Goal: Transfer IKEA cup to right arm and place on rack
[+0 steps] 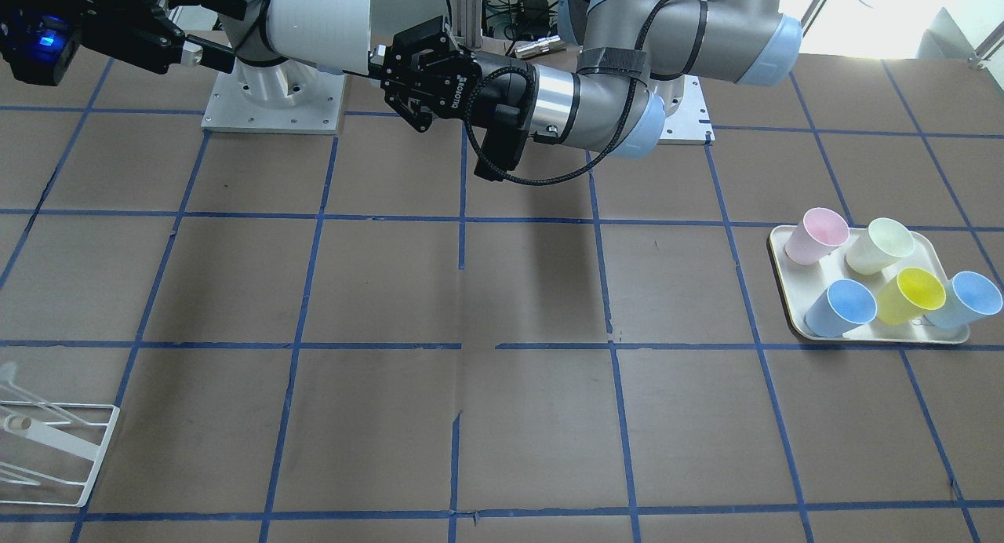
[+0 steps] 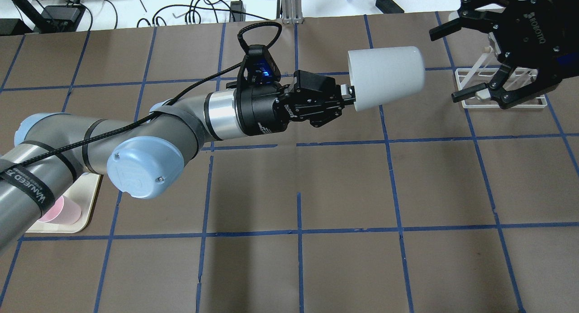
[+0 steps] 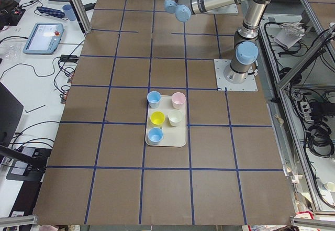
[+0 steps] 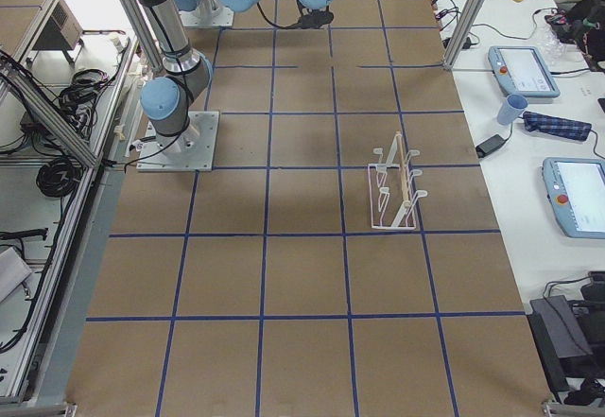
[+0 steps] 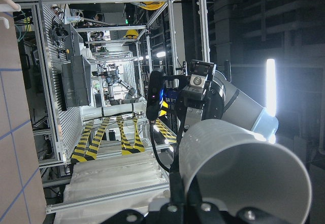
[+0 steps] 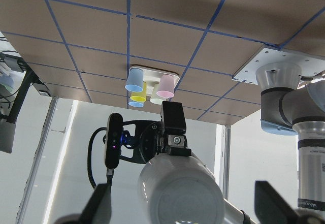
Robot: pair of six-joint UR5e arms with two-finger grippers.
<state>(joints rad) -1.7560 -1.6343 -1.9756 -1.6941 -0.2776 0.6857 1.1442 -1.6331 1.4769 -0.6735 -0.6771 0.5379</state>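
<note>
The IKEA cup (image 2: pixel 386 77), a pale grey tumbler, lies on its side in the air, high above the table. My left gripper (image 2: pixel 348 93), on the arm with the ribbed cable loop, is shut on the cup's rim. The cup's base points at my right gripper (image 2: pixel 457 64), which is open and a short gap away from it. In the front-facing view the cup (image 1: pixel 318 29) is between the left gripper (image 1: pixel 380 60) and the right gripper (image 1: pixel 223 29). The right wrist view shows the cup's base (image 6: pixel 183 193) between its open fingers (image 6: pixel 99 203). The white wire rack (image 2: pixel 497 100) stands on the table at its right end.
A cream tray (image 1: pixel 878 335) holds pink, cream-green, yellow and two light blue cups at the table's left end. The rack (image 4: pixel 397 190) stands upright at the right end. Both arm bases (image 1: pixel 271 96) sit at the robot's side.
</note>
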